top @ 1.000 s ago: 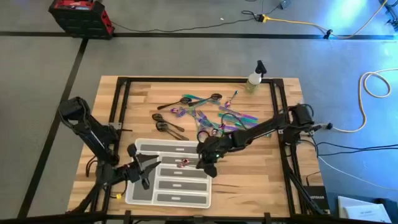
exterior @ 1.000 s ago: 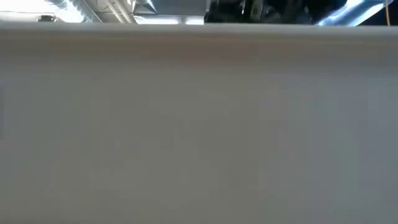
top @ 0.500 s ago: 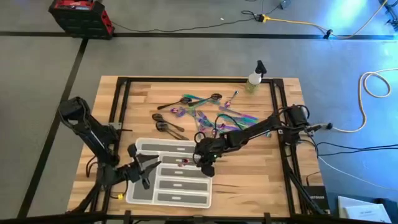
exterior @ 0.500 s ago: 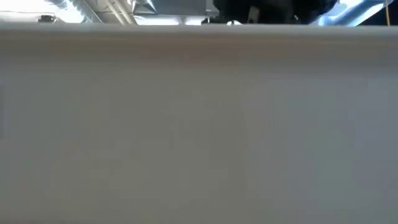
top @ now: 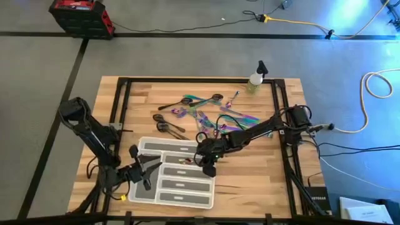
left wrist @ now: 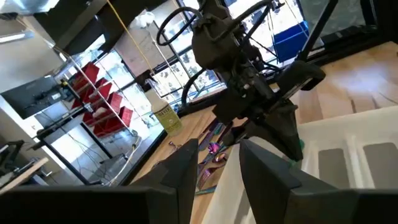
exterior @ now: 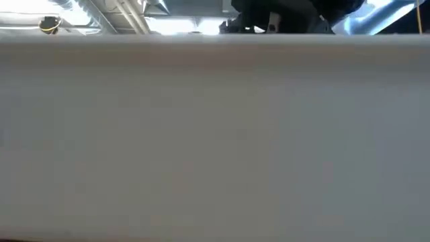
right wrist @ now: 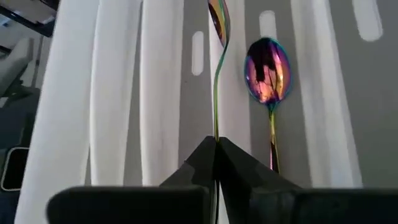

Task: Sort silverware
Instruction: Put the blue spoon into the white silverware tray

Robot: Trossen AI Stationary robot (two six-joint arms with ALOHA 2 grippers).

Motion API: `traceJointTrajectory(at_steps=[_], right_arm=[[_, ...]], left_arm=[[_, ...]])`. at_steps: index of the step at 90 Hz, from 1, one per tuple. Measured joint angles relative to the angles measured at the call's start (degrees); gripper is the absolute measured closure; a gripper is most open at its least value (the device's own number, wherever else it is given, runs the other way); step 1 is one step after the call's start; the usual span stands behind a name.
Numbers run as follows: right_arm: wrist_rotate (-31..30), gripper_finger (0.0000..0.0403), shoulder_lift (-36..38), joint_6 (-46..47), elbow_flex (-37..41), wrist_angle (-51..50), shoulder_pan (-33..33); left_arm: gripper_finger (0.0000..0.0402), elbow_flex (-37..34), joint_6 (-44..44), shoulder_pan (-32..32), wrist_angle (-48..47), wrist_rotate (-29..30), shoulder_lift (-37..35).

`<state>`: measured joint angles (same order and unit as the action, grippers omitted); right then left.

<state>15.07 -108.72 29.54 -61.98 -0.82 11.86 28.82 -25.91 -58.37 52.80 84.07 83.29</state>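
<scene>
My right gripper (top: 205, 164) is over the right end of the translucent white tray (top: 164, 199), shut on a slim iridescent utensil (right wrist: 217, 68). An iridescent spoon (right wrist: 267, 70) lies in a tray compartment beside it. The rest of the silverware (top: 212, 117) lies scattered on the table's far middle, iridescent and dark pieces mixed. My left gripper (top: 141, 170) is at the tray's left end, open, with nothing between its fingers (left wrist: 186, 171). In the low view the tray's wall (exterior: 215, 134) hides almost everything. My right gripper pinches the utensil's thin handle (right wrist: 215, 127) between its two fingers, which lie along it. The utensil sticks out past the fingertips, edge-on, its head (right wrist: 218, 18) over the tray. Whether the head touches the tray, I cannot tell.
A small spray bottle (top: 255, 79) stands at the table's far right edge. Black frame rails (top: 119, 112) run along the table's sides. Bare wood (top: 256, 175) lies to the right of the tray.
My right gripper has gone a little toward the table's left, farther over the tray, still shut on the utensil.
</scene>
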Motion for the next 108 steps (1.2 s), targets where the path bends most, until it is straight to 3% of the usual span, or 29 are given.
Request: traceJointTrajectory(at_steps=[51, 108], right_arm=[[-1.5, 0.0403, 1.1, -3.2, 0.0, -8.8, -0.8], [-1.0, 0.0401, 1.1, -4.5, 0.0, -6.1, 0.2]], left_arm=[[0.0298, 0.0, 0.2, 0.0, -0.2, 0.0, 0.0], [0.0298, 0.0, 0.3, 0.0, -0.3, 0.0, 0.0]])
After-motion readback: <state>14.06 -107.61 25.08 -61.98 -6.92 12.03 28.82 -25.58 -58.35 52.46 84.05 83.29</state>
